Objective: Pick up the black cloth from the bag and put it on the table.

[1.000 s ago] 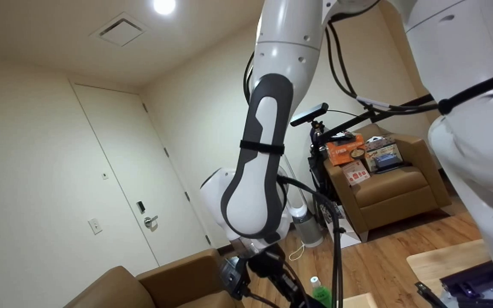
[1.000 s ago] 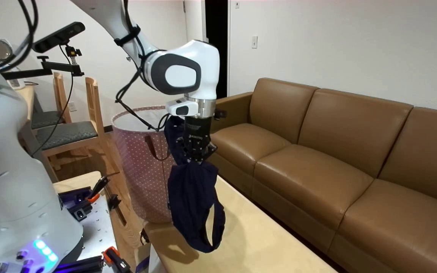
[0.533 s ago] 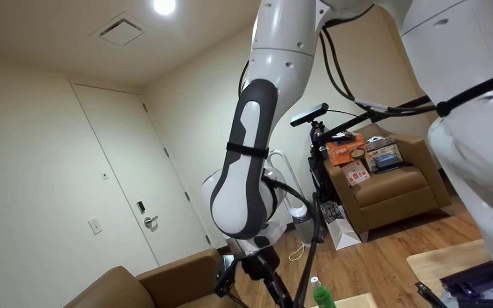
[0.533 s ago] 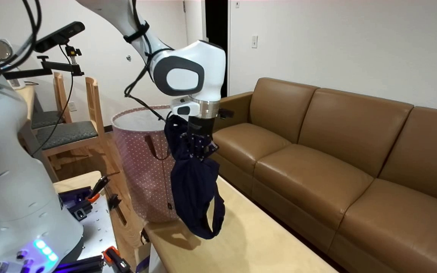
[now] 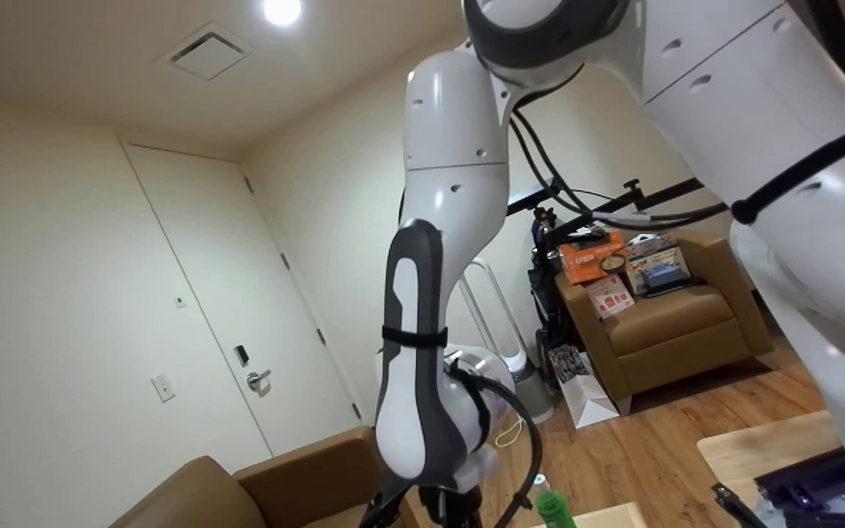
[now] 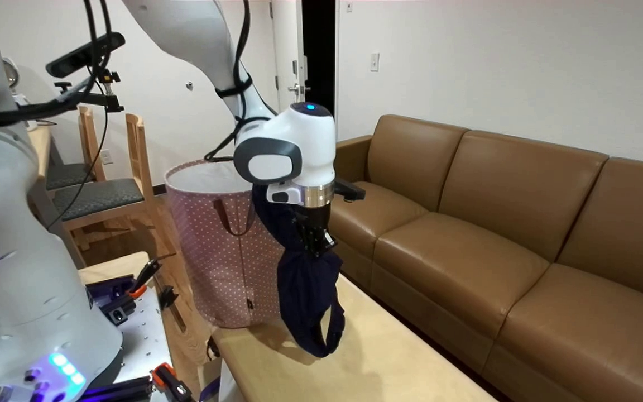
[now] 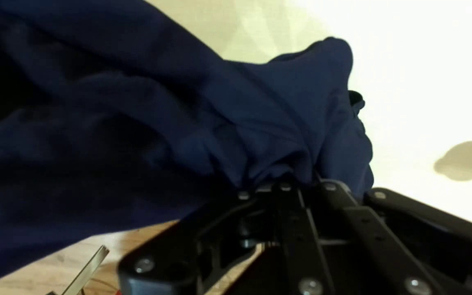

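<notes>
Over the table (image 6: 422,363), the tool (image 6: 318,251) grips the dark blue cloth (image 6: 306,287), its fingers (image 7: 297,233) drawn narrow and close together; in the wrist view the fabric bunches right at their tips. The tips point down toward the table, and the arm (image 6: 299,142) reaches over from above the tool. Below the tool hangs a loose length of the cloth, ending in an open loop over the table; whether the loop touches it I cannot tell. Another length runs upward beside the tool, on the side where the bag (image 6: 215,262) stands, and goes out of sight behind the arm. The bag — pink with white dots, upright, its mouth open — is near the tool, at the end of the table. A white-capped green bottle (image 5: 554,507) stands apart from the tool, its shadow lying across the table in the wrist view. Beyond the tool, a brown sofa (image 6: 466,240) runs alongside the table.
</notes>
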